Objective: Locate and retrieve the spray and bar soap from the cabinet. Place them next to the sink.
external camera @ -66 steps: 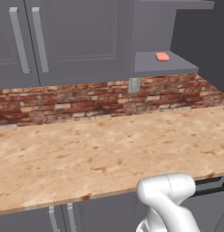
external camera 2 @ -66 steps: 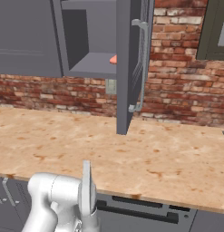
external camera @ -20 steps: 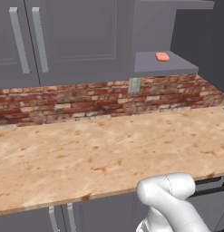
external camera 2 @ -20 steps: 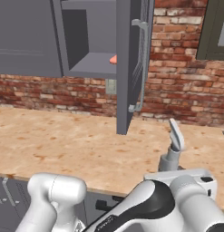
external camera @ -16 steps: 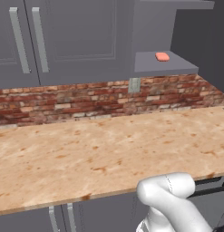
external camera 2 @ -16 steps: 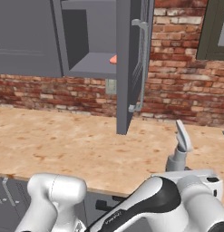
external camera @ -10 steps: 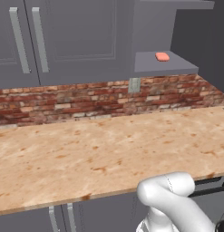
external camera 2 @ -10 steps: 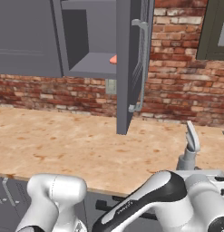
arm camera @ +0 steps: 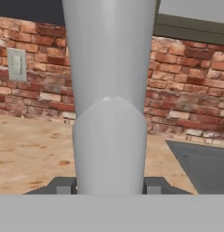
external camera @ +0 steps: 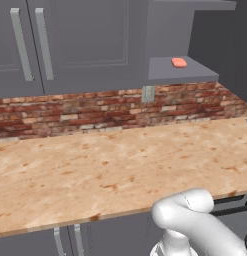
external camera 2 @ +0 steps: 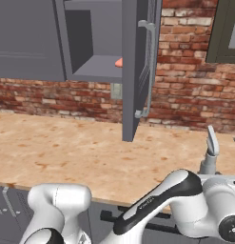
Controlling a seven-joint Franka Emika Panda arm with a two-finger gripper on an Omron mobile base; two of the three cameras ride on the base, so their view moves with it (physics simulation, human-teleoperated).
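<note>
The spray (arm camera: 109, 113), a pale grey bottle, stands upright between my gripper's (arm camera: 109, 186) fingertips (arm camera: 62, 186), and the gripper is shut on its lower body. From the right base view, the spray's neck and trigger head (external camera 2: 211, 145) rise above my forearm, over the right end of the counter. The salmon-pink bar soap (external camera: 179, 62) lies on the grey shelf of the cabinet (external camera: 195, 76), up against the wall. The same bar soap (external camera 2: 119, 62) peeks out beside the open door in the right base view.
A grey door (external camera 2: 138, 66) with a silver handle stands open, jutting over the counter (external camera: 110, 170). A red brick wall (arm camera: 186, 90) with an outlet (external camera: 148, 93) runs behind. A dark grey flat panel (arm camera: 199, 163) lies in the counter, right of the spray.
My arm has swung to the right along the counter's front, carrying the spray from the lower middle of the right base view toward its right edge. The bar soap has stayed on the shelf.
</note>
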